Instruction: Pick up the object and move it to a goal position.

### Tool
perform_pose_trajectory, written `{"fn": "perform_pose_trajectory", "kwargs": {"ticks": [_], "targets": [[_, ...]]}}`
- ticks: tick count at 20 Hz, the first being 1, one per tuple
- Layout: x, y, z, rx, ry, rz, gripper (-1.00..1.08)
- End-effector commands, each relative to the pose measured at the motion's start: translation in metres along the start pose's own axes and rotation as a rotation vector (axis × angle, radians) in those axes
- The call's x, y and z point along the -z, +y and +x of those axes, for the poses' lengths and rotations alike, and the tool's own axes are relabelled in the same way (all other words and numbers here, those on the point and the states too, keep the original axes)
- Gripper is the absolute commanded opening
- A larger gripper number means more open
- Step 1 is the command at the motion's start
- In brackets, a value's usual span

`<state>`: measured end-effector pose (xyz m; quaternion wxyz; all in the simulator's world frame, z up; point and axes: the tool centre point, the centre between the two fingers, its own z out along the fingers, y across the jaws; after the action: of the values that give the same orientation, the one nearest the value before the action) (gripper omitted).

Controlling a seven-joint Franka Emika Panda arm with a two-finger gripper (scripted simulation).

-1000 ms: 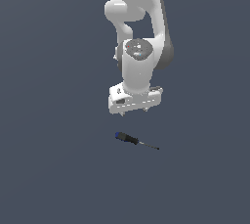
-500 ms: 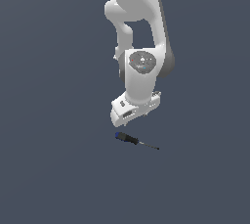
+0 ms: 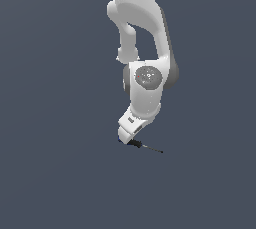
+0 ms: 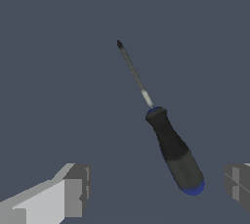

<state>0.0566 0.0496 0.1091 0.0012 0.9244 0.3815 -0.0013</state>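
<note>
Nearest the wrist camera, the white arm's pincer stands wide apart and has hold of nothing: one grey fingertip shows on one side and the other on the far side, with the butt of the small screwdriver with the dark blue-black handle and thin metal shaft lying between them, nearer one fingertip than the other. The spread seems chosen to straddle the handle, the thickest part to clamp. In the exterior view the pincer sits low over the flat dark grey surface, just above or at the handle, while the shaft pokes out toward the exterior view's right. The screwdriver lies flat on the surface. All round it the surface shows no edge or neighbouring thing, so lifting away looks unobstructed.
</note>
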Motion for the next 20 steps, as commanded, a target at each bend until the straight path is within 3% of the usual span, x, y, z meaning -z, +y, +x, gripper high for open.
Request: {"fn": "perform_pose_trajectory", "kwargs": {"ticks": [1,11,20], "targets": [[-0.006,0.003,0.005,0.075,0.0,0.0,1.0],[-0.03,0.013,0.02,0.337,0.001,0.0,1.0],[-0.042,0.018,0.026,0.458,0.003,0.0,1.0]]}}
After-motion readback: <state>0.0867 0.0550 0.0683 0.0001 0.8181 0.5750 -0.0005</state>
